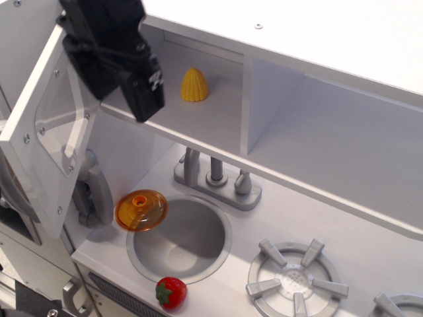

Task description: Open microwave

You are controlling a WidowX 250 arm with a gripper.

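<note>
- Nearest me, at the front edge of the counter (370, 247), a red strawberry (170, 292) lies at about 6 o'clock from the sink.
- The round sink (180, 239) sits sunk into the counter, with a stove burner (296, 280) just beside it at 3 o'clock.
- An orange lid (141, 210) rests knob-up at the sink's 10 o'clock rim, touching it.
- Just beyond the lid, at its 9 o'clock, the grey wall phone (92, 191) hangs on the side wall.
- The silver faucet (216, 176) stands at the sink's 12 o'clock, against the back wall.
- The microwave door (49, 125) is swung wide open to the left, its clear window facing inward; the microwave (198, 72) compartment behind it stands exposed at upper left.
- A yellow corn-shaped toy (194, 85) stands upright on the compartment's floor, toward the back.
- The black gripper (135, 72) hangs in front of the compartment's left opening, between door and toy, touching neither that I can see; I cannot tell whether the jaws are released or clenched.
</note>
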